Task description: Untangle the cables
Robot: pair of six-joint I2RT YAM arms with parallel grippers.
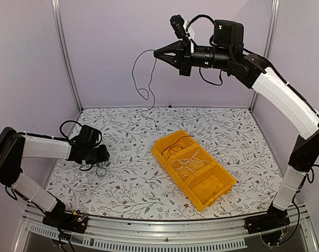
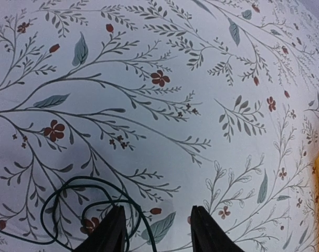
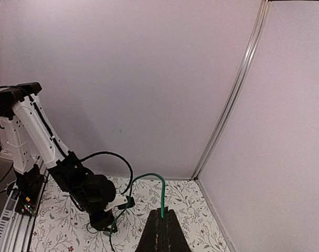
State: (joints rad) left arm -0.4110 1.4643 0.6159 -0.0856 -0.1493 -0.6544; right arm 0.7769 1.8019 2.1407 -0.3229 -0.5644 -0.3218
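Green cable (image 3: 163, 191) between right gripper (image 3: 161, 214) tips

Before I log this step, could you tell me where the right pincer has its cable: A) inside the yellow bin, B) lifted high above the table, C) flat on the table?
B: the right pincer, shut on the thin cable, is high up, the cable dangling below.

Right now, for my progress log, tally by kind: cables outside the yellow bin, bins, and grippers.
Yellow bin: 1
Cables outside it: 2 (hanging cable, coiled cable)
Grippers: 2 (left gripper, right gripper)
Total: 5
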